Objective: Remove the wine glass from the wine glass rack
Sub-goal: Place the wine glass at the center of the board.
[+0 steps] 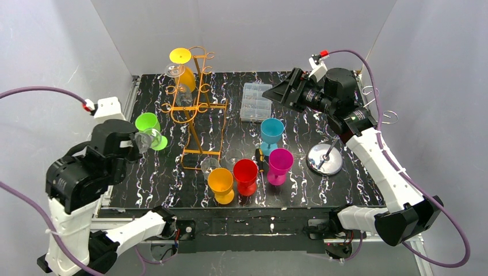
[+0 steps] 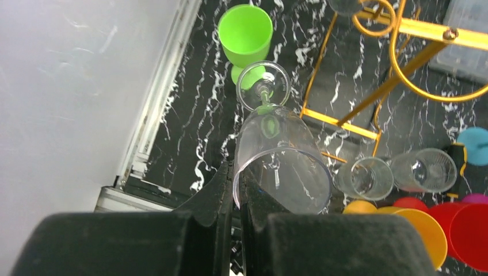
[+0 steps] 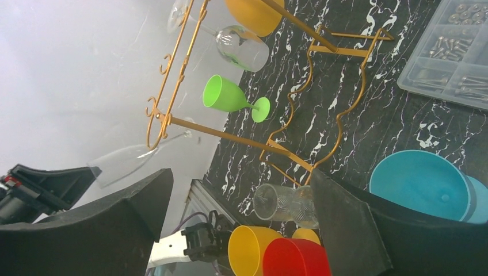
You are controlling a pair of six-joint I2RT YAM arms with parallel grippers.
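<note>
My left gripper [image 2: 236,173] is shut on the rim of a clear wine glass [image 2: 281,154], holding it tilted in the air with its foot pointing away, left of the orange wire rack [image 1: 195,109]. In the top view the gripper [image 1: 134,141] and the glass [image 1: 146,140] hang over the green glass [image 1: 151,127]. A yellow glass [image 1: 183,62] and a clear glass [image 1: 182,92] still hang on the rack. My right gripper [image 1: 276,92] is open and empty, raised at the back right; in its own view [image 3: 240,178] it faces the rack [image 3: 230,133].
Yellow [image 1: 221,184], red [image 1: 246,175], magenta [image 1: 279,165] and cyan [image 1: 271,133] goblets stand at the front middle. Clear tumblers [image 2: 368,177] stand by the rack's foot. A plastic parts box [image 1: 255,102] sits at the back, and a chrome disc [image 1: 325,158] at the right.
</note>
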